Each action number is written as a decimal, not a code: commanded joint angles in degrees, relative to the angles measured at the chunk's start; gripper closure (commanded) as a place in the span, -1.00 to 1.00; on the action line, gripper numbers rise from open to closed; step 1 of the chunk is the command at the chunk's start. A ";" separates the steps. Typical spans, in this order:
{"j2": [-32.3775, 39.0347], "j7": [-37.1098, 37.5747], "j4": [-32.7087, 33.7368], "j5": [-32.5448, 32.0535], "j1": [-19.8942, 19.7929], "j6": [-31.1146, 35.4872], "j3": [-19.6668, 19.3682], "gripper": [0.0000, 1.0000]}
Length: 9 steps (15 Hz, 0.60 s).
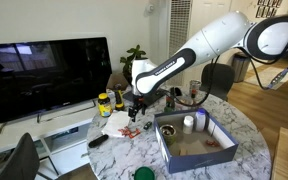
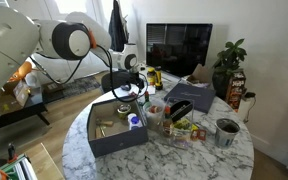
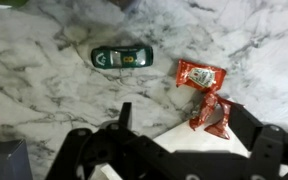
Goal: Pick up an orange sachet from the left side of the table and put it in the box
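On the round white-grey marbled desk [image 3: 44,90], framed by the spread, empty jaws in the wrist view, lies a small flat orange-red sachet [image 3: 214,115], likely light, limp and slippery, best pinched across its narrow middle, a twin sachet [image 3: 201,73] just beside.

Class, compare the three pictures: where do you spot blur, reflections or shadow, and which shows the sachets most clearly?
Wrist view: the orange sachets read clearly on the marbled table, while the dark fingers are soft. In an exterior view, the television screen mirrors the room; sachets there are only tiny red specks.
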 commanded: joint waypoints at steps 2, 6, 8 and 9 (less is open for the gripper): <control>5.18 -0.20 1.54 3.77 -1.08 4.95 0.58 -0.16; 5.81 -0.51 1.48 4.87 -0.73 5.76 1.28 0.23; 5.37 -0.57 1.12 5.08 -0.51 5.94 1.62 0.15; 5.48 -0.46 1.26 5.12 -0.36 6.00 1.71 0.11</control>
